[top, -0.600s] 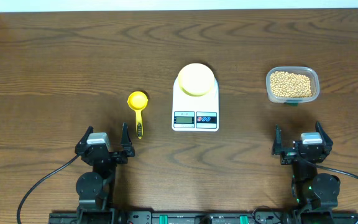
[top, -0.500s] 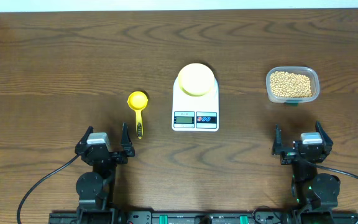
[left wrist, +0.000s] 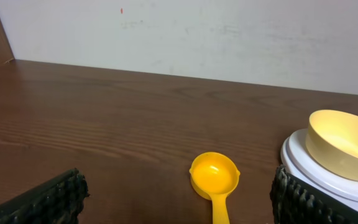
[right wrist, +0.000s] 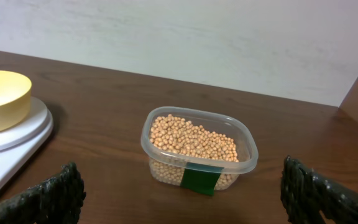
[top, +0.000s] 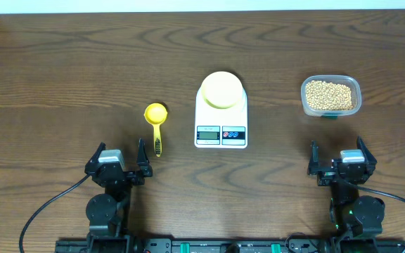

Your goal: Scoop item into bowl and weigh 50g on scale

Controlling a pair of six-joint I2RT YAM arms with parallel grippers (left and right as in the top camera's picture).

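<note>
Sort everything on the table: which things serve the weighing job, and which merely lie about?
Needed: beans, clear tub, yellow scoop, bowl, scale.
Lying about: only the arms' black cables.

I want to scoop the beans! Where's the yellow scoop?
In the overhead view, the yellow scoop lies left of the white scale, just ahead of the left gripper, its handle pointing back toward the robot.
</note>
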